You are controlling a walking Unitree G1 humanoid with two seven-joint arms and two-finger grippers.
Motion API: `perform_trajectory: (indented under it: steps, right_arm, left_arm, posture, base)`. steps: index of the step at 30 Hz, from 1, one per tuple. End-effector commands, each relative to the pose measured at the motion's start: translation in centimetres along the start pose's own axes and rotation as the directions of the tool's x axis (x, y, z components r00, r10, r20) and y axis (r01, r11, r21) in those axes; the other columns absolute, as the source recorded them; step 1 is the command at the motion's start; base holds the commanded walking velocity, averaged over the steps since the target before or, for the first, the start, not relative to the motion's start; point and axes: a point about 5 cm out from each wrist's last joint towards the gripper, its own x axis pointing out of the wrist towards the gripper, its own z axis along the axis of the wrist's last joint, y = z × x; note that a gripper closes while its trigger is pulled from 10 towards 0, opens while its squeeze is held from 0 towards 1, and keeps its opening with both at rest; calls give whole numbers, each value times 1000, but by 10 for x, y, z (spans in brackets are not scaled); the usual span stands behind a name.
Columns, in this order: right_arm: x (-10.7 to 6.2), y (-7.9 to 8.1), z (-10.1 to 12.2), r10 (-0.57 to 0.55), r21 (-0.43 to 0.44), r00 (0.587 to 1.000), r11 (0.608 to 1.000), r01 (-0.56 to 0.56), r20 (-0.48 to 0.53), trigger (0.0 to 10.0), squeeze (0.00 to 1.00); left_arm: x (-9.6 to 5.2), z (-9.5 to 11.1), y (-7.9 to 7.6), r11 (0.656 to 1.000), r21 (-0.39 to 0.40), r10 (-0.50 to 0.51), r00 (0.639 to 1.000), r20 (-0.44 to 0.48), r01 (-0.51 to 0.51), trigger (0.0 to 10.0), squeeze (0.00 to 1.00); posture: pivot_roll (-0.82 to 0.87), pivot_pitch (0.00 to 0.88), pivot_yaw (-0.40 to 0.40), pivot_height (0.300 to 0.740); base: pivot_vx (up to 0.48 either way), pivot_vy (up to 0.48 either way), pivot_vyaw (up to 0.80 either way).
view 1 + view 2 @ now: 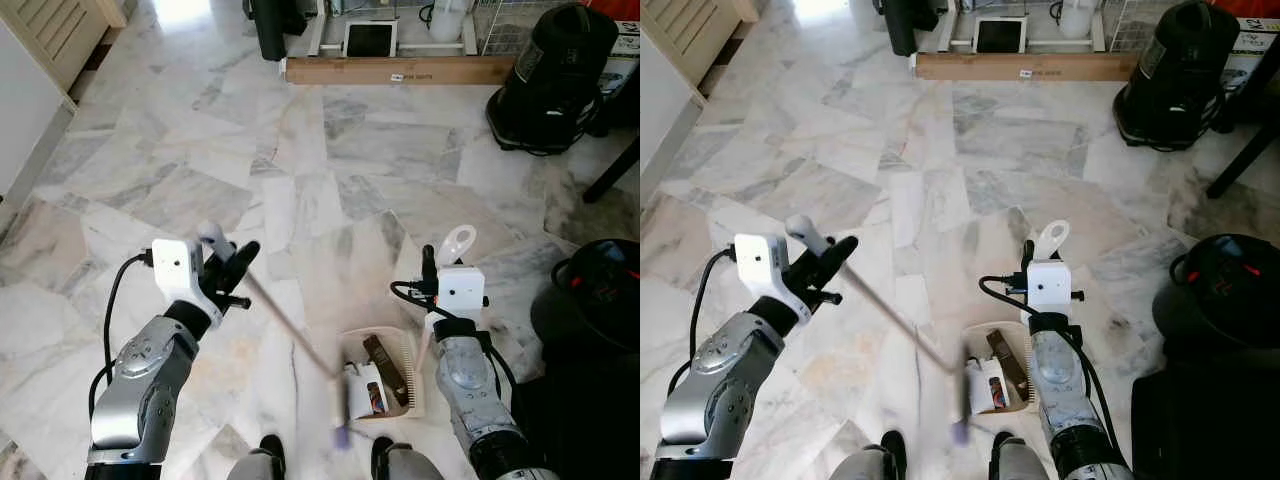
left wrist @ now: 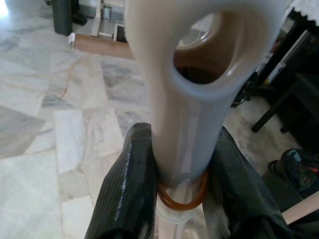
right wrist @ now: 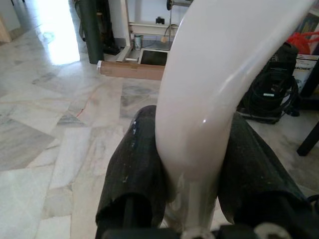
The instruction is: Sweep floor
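- The left gripper (image 1: 228, 262) is clamped on the top of the long pale broom stick (image 1: 290, 335), slanting its blurred head (image 1: 341, 412) toward the pan.
- The right gripper (image 1: 437, 270) pinches the white looped handle (image 1: 458, 243), steadying the cream plastic dustpan (image 1: 383, 375) to catch brown and white debris (image 1: 385, 370).

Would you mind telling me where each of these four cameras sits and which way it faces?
Left eye view: on the head, looking down at the marble floor, both arms, broom, dustpan and feet.
Right eye view: beside it, sharing that scene.
Left wrist view: along the left gripper, fingers clamping the broom's handle.
Right wrist view: along the right gripper, clamping the dustpan's handle. Both wrist views share the long cardboard box.
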Motion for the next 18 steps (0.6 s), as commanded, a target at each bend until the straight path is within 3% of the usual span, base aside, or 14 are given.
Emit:
perform_trajectory:
  steps: [1, 4, 10, 15, 18]
  right_arm:
    - [-16, 6, -24, 13, 20, 991, 1000, -10, -135, 10000, 0]
    - [-17, 6, -25, 14, 21, 990, 1000, -11, -137, 10000, 0]
    - [-17, 6, -25, 13, 22, 990, 1000, -10, -139, 10000, 0]
    - [-17, 5, -26, 11, 21, 990, 1000, -8, -141, 10000, 0]
    - [-17, 5, -26, 11, 20, 990, 1000, -8, -142, 10000, 0]
  left_arm:
    - [-3, 17, 9, 997, 57, 54, 996, 72, -58, 10000, 0]
    - [0, 26, 8, 997, 61, 49, 994, 101, -55, 10000, 0]
    - [2, 26, -1, 1000, -18, -15, 997, 81, 17, 10000, 0]
    - [0, 31, -7, 988, -130, -69, 993, 100, 82, 10000, 0]
    - [0, 33, -7, 986, -142, -78, 992, 100, 92, 10000, 0]
  posture:
    - [120, 317, 105, 740]
    - [122, 318, 105, 740]
    - [118, 320, 104, 740]
    - [121, 312, 101, 740]
    - [122, 310, 101, 740]
  base:
    - [0, 0, 0]
    - [0, 0, 0]
    - [0, 0, 0]
    - [0, 0, 0]
    - [0, 0, 0]
